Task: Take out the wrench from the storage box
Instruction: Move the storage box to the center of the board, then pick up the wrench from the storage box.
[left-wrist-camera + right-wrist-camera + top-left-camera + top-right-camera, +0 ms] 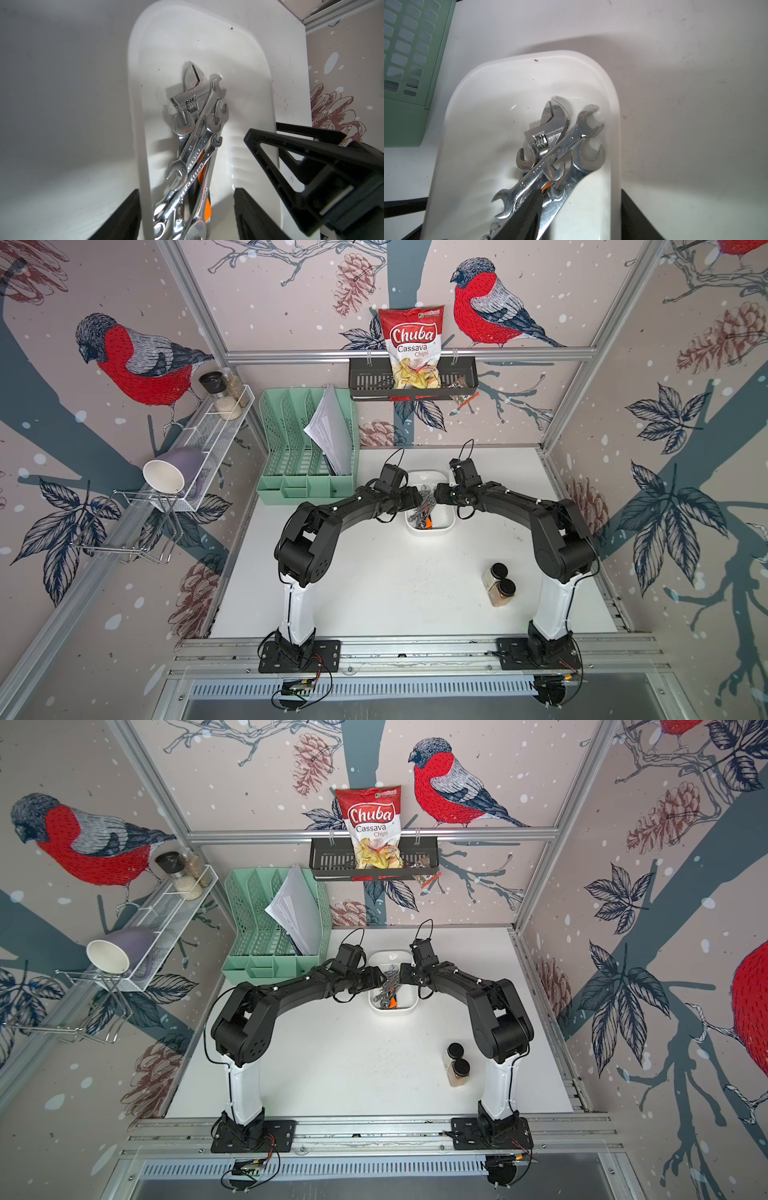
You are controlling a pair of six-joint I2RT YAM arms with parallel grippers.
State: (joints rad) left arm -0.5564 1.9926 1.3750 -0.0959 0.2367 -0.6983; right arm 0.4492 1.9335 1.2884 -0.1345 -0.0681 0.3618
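The storage box (pixel 430 532) (pixel 392 1011) is a shallow white tub at the back middle of the table. In it lies a pile of several steel wrenches (pixel 424 510) (pixel 388 990) (pixel 197 133) (pixel 550 166), among them an adjustable one (pixel 193 89) (pixel 552 122) with an orange and black handle. My left gripper (pixel 417 499) (pixel 186 192) is open and straddles one long wall (pixel 135 83), with the pile between its jaws. My right gripper (pixel 436 493) (pixel 581 191) is open across the opposite wall (pixel 614 124), its inner finger lying over the wrenches. Its fingers (pixel 252 138) show in the left wrist view.
A mint-green file organiser (pixel 307 472) (pixel 409 52) with papers stands left of the box. Above on the back wall hangs a black basket (pixel 411 385) with a chips bag. Two spice jars (pixel 498 585) lie front right. A wire shelf (pixel 216 435) with a mug is on the left wall.
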